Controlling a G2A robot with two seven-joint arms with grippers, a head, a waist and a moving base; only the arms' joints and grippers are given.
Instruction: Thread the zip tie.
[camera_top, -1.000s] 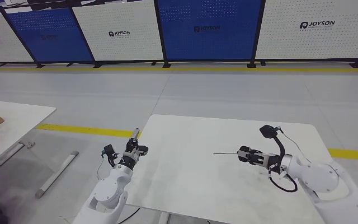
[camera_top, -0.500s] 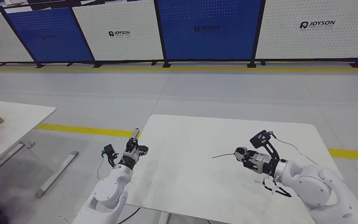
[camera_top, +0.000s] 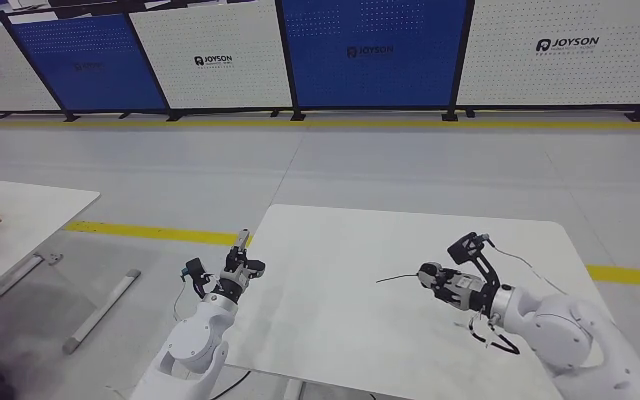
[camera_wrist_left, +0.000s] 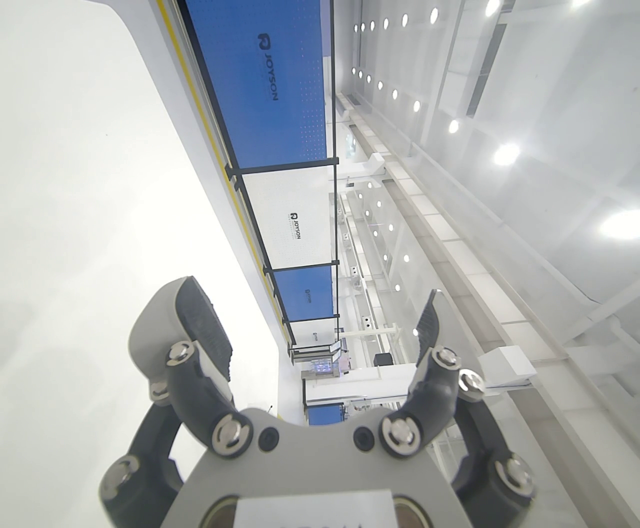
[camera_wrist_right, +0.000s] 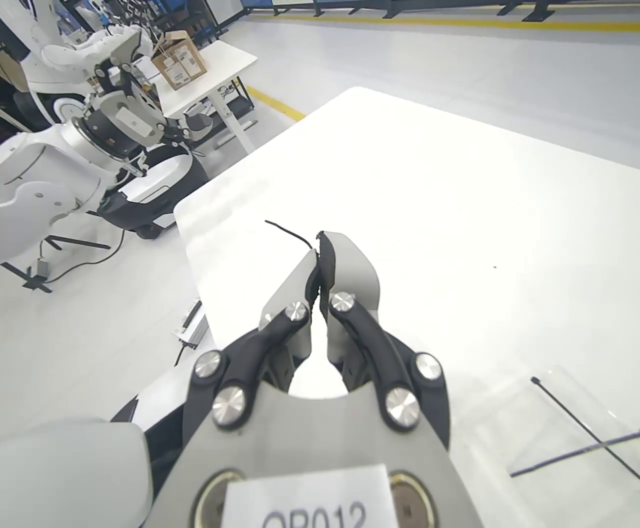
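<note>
A thin black zip tie (camera_top: 400, 277) sticks out leftward over the white table (camera_top: 340, 300), held at one end by my right gripper (camera_top: 430, 275). In the right wrist view the right gripper (camera_wrist_right: 317, 250) is shut on the zip tie (camera_wrist_right: 287, 231), and only a short curved tail shows past the fingertips. My left gripper (camera_top: 243, 242) stands at the table's left edge, far from the tie, pointing forward. In the left wrist view the left gripper (camera_wrist_left: 320, 320) is open with nothing between its fingers (camera_wrist_left: 205, 325).
More zip ties, one black (camera_wrist_right: 575, 425) and one dark blue (camera_wrist_right: 575, 452), lie on a clear sheet close to the right arm. A second white table (camera_wrist_right: 220, 65) with a cardboard box (camera_wrist_right: 179, 61) stands beyond the left arm (camera_wrist_right: 120, 117).
The right arm has turned its wrist and shifted slightly left, carrying the zip tie with it; the tie's free tip now sits a little lower and farther left. The left arm has not moved.
</note>
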